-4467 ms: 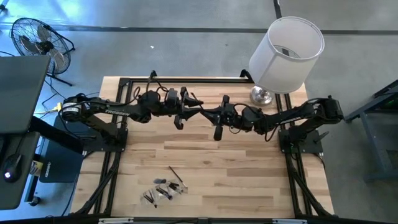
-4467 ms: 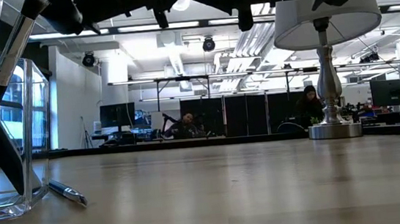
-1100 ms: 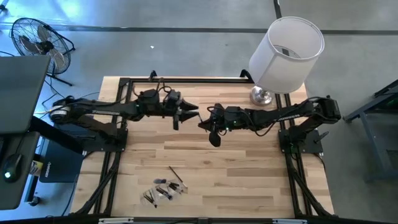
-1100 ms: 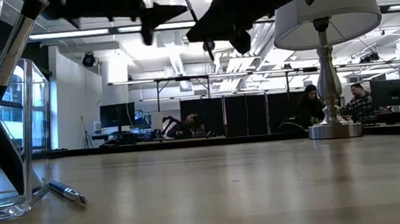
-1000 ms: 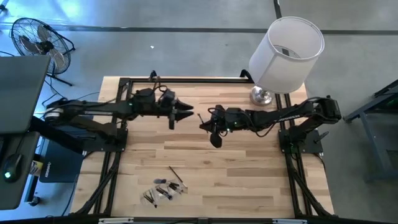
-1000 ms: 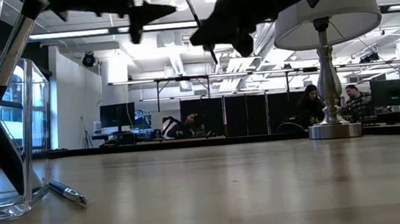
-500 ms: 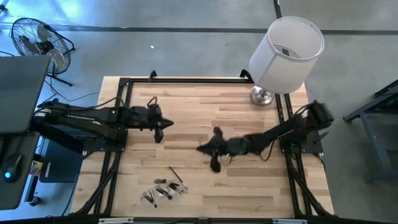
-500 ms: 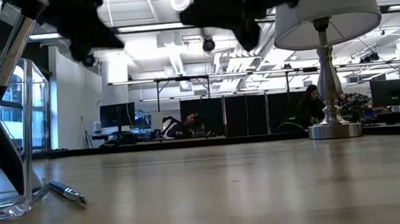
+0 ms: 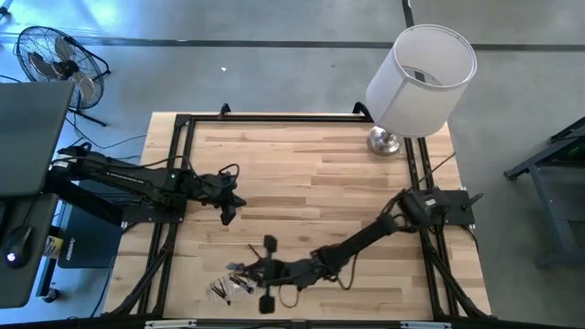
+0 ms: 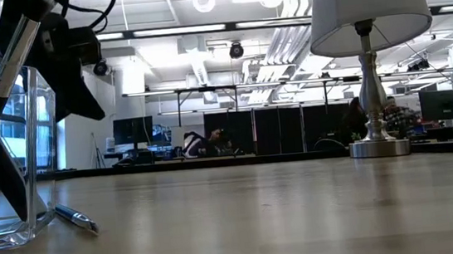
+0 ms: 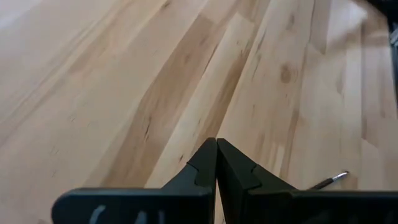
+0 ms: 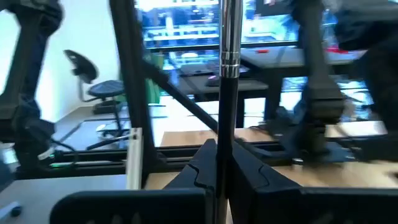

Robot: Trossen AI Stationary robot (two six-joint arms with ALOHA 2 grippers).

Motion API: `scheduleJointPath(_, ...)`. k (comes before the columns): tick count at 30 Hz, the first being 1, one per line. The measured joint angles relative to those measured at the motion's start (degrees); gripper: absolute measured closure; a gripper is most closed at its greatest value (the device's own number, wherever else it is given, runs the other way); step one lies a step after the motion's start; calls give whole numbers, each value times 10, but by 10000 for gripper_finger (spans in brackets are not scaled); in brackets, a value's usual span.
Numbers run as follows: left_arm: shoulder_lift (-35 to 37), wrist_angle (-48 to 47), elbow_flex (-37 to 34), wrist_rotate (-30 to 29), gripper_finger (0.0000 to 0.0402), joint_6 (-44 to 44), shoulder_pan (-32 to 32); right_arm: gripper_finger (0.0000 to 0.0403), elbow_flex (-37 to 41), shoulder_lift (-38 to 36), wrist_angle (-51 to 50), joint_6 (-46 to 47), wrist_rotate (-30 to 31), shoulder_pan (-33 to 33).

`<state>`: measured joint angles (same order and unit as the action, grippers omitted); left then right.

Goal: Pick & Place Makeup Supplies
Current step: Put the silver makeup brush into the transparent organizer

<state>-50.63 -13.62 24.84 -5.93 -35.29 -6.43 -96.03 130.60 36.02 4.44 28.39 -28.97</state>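
Two end effectors: your right end effector point(image 12: 219, 163) is clamped on a makeup brush point(image 12: 228, 74) above the brush pile point(image 9: 239, 279) at the desk's point(image 9: 366, 183) near edge; left end effector point(image 11: 216, 163) is pressed together.

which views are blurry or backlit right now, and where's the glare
Right wrist view: motion-smeared, bright blue room behind, the brush handle between the right gripper jaws fairly crisp. Low view: ceiling lights flare white, the clear holder and left arm mere silhouettes. Left wrist view: table evenly lit, slightly soft. High view: sharp, blue glow by the fan.
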Motion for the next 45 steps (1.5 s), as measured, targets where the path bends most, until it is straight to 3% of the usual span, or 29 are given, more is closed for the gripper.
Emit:
scheduleJointPath(8, 0, -8, 0, -10, 401, -10, 0, 395, -102, 100, -3, 43, -58, 7)
scheduleJointPath(16, 0, -30, 0, -11, 401, -12, 0, 389, -108, 113, -27, 37, -70, 13)
scheduleJointPath(24, 0, -30, 0, -11, 401, -10, 0, 382, -108, 113, -61, 56, -124, 35)
scheduleJointPath(45, 0, -30, 0, 7, 401, 17, 0, 262, -107, 103, -37, 45, -122, 42)
